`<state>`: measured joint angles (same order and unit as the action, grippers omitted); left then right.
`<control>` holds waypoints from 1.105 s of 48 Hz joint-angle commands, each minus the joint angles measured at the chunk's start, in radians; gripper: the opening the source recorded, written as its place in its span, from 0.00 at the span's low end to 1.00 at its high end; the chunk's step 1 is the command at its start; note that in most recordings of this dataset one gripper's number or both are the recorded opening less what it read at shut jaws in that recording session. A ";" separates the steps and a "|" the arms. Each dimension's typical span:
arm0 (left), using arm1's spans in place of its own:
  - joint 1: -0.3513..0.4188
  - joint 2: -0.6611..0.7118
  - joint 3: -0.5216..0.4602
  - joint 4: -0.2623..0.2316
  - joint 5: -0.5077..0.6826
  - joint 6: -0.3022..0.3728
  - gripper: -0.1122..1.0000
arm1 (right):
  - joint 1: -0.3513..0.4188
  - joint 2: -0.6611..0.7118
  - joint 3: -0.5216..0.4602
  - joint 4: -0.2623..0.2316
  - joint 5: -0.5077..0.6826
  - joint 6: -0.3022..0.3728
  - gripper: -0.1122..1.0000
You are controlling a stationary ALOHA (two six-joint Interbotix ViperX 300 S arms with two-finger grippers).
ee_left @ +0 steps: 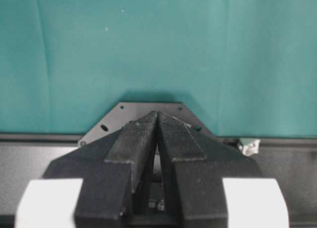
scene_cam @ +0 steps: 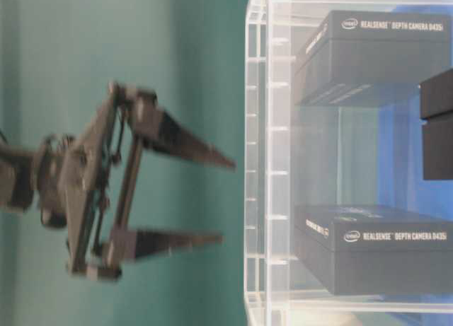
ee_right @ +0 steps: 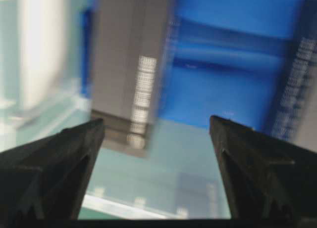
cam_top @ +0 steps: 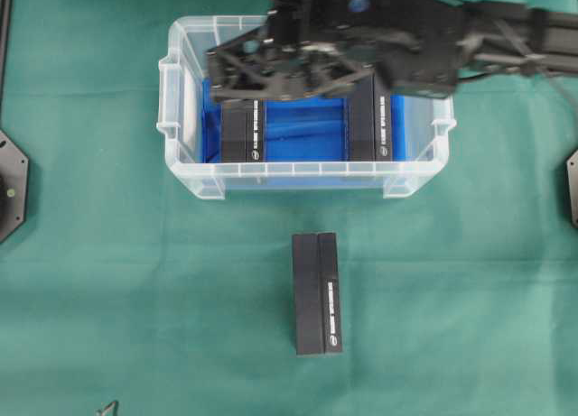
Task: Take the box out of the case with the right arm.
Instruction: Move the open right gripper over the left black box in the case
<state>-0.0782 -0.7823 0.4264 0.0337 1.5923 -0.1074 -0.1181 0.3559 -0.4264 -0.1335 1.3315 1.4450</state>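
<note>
The clear case with its blue bottom stands at the back middle of the green cloth. Two black boxes lie in it, one on the left and one on the right. My right arm reaches in from the right, and its gripper hangs open above the case's left half, empty. From table level the right gripper points at the case's rim, short of both boxes. The blurred right wrist view shows spread fingers over the left box. My left gripper is shut.
A third black box lies on the cloth in front of the case. Black mounting plates sit at the left edge and the right edge. The left gripper rests above one such plate.
</note>
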 commanded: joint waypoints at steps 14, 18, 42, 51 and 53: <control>-0.003 0.002 -0.015 -0.002 -0.002 0.002 0.10 | 0.009 0.072 -0.150 0.026 -0.005 0.000 0.88; -0.003 0.002 -0.017 -0.002 -0.002 0.000 0.10 | 0.008 0.080 -0.153 0.026 -0.006 0.002 0.89; -0.003 0.003 -0.017 -0.002 -0.002 0.000 0.10 | 0.008 0.083 -0.153 0.003 -0.006 0.002 0.94; -0.003 0.003 -0.017 0.000 -0.002 -0.002 0.10 | 0.008 0.083 -0.153 -0.011 -0.006 0.003 0.95; -0.003 0.003 -0.017 -0.002 0.000 -0.002 0.10 | 0.008 0.083 -0.153 -0.011 -0.006 0.003 0.95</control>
<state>-0.0798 -0.7839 0.4264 0.0337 1.5938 -0.1074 -0.1135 0.4648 -0.5568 -0.1381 1.3315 1.4465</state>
